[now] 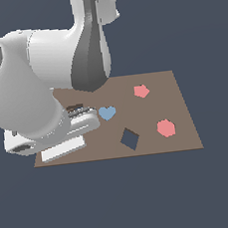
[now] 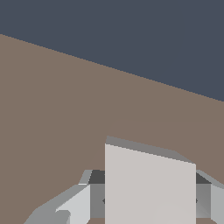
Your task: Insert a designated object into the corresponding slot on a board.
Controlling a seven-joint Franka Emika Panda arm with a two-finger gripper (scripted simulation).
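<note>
- Wrist view first: the light-grey square block sits right between the fingers of the tool, one on each side and up against it from what I can see. So the tool looks closed onto the block, open only as wide as the block itself.
- Can't tell from these shots whether the block is lifted or resting on the brown board.
- Exterior view: the arm hides the grasp, low over the board's corner at the exterior view's left.
- The diamond-turned square slot is empty, well apart from the tool, toward the exterior view's right.
- Blue heart lies between tool and slot; the pink hexagon is just beside the slot.
- Progress guess: grab about done, while carry, rotate to match and insert remain.
</note>
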